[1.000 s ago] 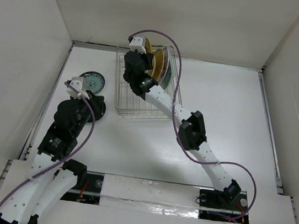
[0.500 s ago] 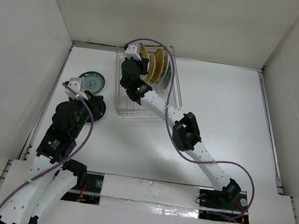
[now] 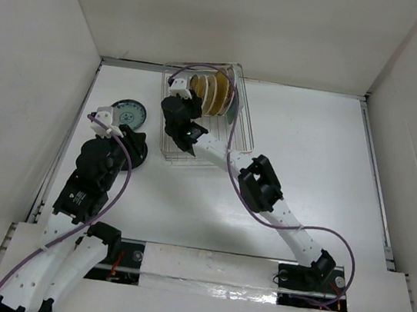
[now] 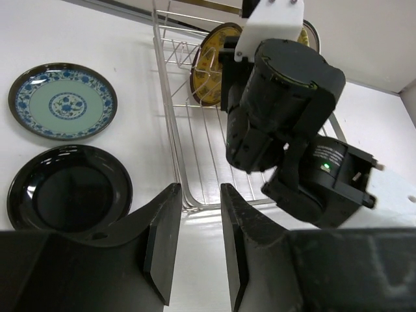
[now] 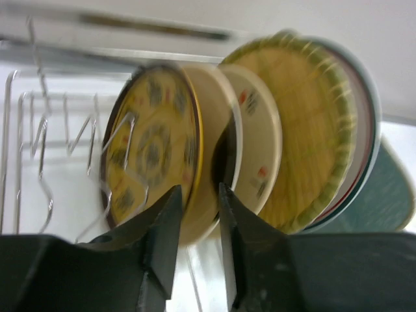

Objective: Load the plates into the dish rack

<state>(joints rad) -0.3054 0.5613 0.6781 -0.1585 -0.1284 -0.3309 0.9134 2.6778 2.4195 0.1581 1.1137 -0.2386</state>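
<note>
Overhead first: the silver wire dish rack point(image 3: 166, 138) sits at the far middle of the white table point(image 3: 325, 157), with a row of upright plates point(image 3: 216, 93) on edge at its far end. My right gripper point(image 3: 186, 91) reaches into the rack just beside that row. My left gripper point(image 3: 107, 128) hangs over the table's left side. A round blue-patterned plate point(image 3: 128, 111) lies flat beyond it, and a round black plate point(image 3: 137, 154) lies partly under the arm.

From the left wrist, my left gripper point(image 4: 198, 195) has its jaws parted by a narrow gap, with nothing between them. The blue-patterned plate point(image 4: 63, 101) and the black plate point(image 4: 68, 198) lie flat side by side, left of the rack point(image 4: 170, 130). My right arm's black wrist point(image 4: 279, 110) hangs over the rack.

From the right wrist, my right gripper point(image 5: 200, 195) shows its jaws slightly apart, gripping nothing. Beyond them a dark-and-gold round plate point(image 5: 153, 156) stands upright among the tines point(image 5: 39, 143). Behind it stand a cream-gold plate point(image 5: 209, 117), a white plate with red marks point(image 5: 257, 149), a woven yellow plate point(image 5: 305, 130) and a pale green plate point(image 5: 390, 195). This view is blurred, so I cannot tell whether the fingers touch a rim
</note>
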